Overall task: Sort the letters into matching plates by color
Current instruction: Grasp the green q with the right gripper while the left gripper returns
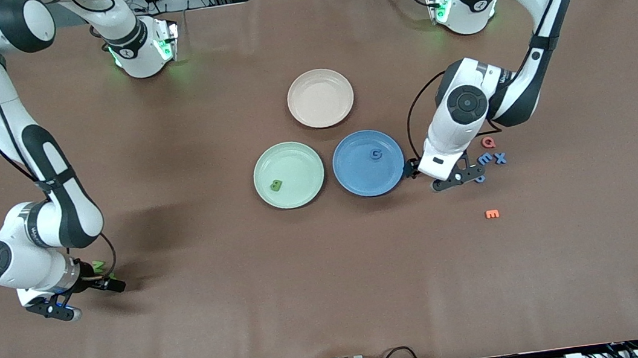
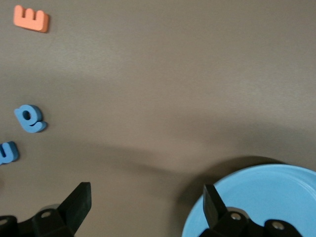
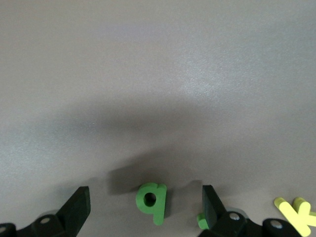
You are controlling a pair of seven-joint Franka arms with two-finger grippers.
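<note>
While a small green foam letter q (image 3: 152,202) lies on the brown table between the right gripper's (image 3: 144,210) spread fingers, the left gripper (image 2: 147,210), also open, hangs beside the round blue plate (image 2: 261,197), near a blue letter (image 2: 29,118)

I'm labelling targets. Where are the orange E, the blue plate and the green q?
orange E (image 2: 31,19), left wrist view, its middle.
blue plate (image 1: 354,171), front view, bare floor.
green q (image 3: 153,201), right wrist view, the loop's rim.
</note>
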